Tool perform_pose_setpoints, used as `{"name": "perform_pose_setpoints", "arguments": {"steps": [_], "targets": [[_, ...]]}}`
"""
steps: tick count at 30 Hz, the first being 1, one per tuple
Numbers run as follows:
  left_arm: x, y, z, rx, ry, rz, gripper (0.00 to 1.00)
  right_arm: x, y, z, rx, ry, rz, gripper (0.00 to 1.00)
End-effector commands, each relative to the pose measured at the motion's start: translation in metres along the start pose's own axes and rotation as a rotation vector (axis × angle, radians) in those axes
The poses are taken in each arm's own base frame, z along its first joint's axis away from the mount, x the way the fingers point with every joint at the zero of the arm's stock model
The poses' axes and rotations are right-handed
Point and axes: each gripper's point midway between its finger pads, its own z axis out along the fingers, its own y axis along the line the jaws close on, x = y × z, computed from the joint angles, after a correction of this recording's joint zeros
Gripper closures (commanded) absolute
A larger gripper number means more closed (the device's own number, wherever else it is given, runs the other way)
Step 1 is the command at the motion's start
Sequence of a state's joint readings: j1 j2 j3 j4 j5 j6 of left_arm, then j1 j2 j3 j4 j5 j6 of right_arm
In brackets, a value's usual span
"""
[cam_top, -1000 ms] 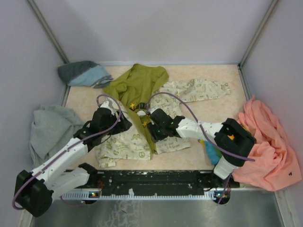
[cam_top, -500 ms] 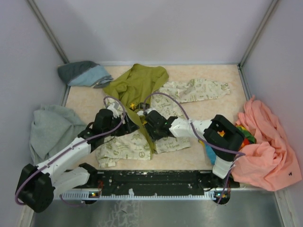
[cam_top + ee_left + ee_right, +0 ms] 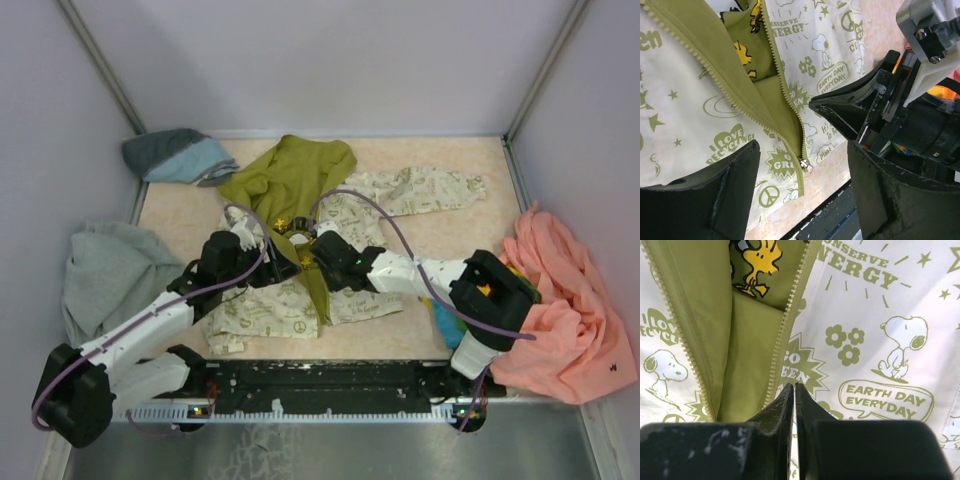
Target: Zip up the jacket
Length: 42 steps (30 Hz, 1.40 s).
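Observation:
The jacket (image 3: 258, 308) lies spread on the table, cream with olive prints, its olive hood (image 3: 285, 175) toward the back and a sleeve (image 3: 420, 188) stretched to the right. Its front stands open in a V with the olive lining (image 3: 745, 355) showing. The metal zipper slider (image 3: 806, 165) sits low on the zipper, near the hem. My left gripper (image 3: 804, 150) hangs open above the hem, its fingers either side of the slider without touching it. My right gripper (image 3: 794, 386) is shut over the right panel beside the zipper teeth (image 3: 782, 335), with nothing visible between its fingertips.
A grey sweatshirt (image 3: 105, 270) lies at the left edge and a peach-pink garment (image 3: 565, 310) at the right. A blue-grey garment (image 3: 175, 155) sits at the back left. A colourful item (image 3: 445, 322) shows under the right arm. A black rail (image 3: 330, 378) runs along the near edge.
My right gripper has closed its jaws and edged toward the zipper. The left gripper has stayed open and moved right, toward the zipper.

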<state>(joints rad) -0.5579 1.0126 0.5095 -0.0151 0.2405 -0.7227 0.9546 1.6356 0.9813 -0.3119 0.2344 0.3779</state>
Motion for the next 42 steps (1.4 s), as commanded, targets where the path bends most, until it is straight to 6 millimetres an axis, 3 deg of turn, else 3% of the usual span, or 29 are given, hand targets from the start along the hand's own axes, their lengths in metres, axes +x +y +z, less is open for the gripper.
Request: {"name": "perform_pose_setpoints", "arguments": {"steps": [1, 6, 7, 10, 12, 16, 20, 22, 26, 30, 32, 42], "targets": [[0.002, -0.012, 0.002, 0.061, 0.005, 0.011, 0.24, -0.015, -0.004, -0.007, 0.034, -0.070, 0.017, 1.00], [0.008, -0.017, 0.004, 0.095, 0.021, 0.018, 0.25, -0.018, 0.001, -0.008, 0.012, -0.076, 0.021, 1.00], [0.008, -0.017, 0.004, 0.092, 0.020, 0.016, 0.25, -0.019, 0.003, -0.009, 0.000, -0.072, 0.017, 0.97], [0.008, -0.014, 0.003, 0.074, 0.013, 0.006, 0.25, -0.020, 0.015, -0.011, -0.061, -0.062, 0.014, 0.71], [0.006, -0.010, 0.002, 0.053, -0.003, 0.002, 0.25, -0.019, 0.024, -0.010, -0.097, -0.060, 0.016, 0.64], [0.005, -0.008, 0.000, 0.044, -0.015, 0.001, 0.25, -0.016, 0.031, -0.005, -0.104, -0.044, 0.005, 0.59], [0.009, -0.007, 0.001, 0.047, -0.003, -0.004, 0.25, -0.005, 0.026, 0.014, -0.055, -0.005, -0.004, 0.59], [0.009, -0.009, 0.000, 0.058, -0.002, -0.006, 0.25, 0.000, 0.021, 0.020, -0.022, 0.008, -0.007, 0.61], [0.012, -0.009, 0.000, 0.073, -0.007, -0.010, 0.25, 0.000, 0.017, 0.020, -0.001, 0.005, -0.011, 0.76], [0.014, -0.015, 0.000, 0.110, 0.004, -0.005, 0.25, -0.015, 0.015, 0.004, -0.011, -0.059, -0.003, 0.91], [0.015, -0.020, 0.002, 0.131, 0.010, 0.006, 0.26, -0.033, 0.015, -0.014, -0.022, -0.125, 0.015, 0.98], [0.020, -0.048, 0.013, 0.223, 0.008, 0.092, 0.31, -0.064, 0.013, -0.053, -0.064, -0.280, 0.059, 1.00]]}}
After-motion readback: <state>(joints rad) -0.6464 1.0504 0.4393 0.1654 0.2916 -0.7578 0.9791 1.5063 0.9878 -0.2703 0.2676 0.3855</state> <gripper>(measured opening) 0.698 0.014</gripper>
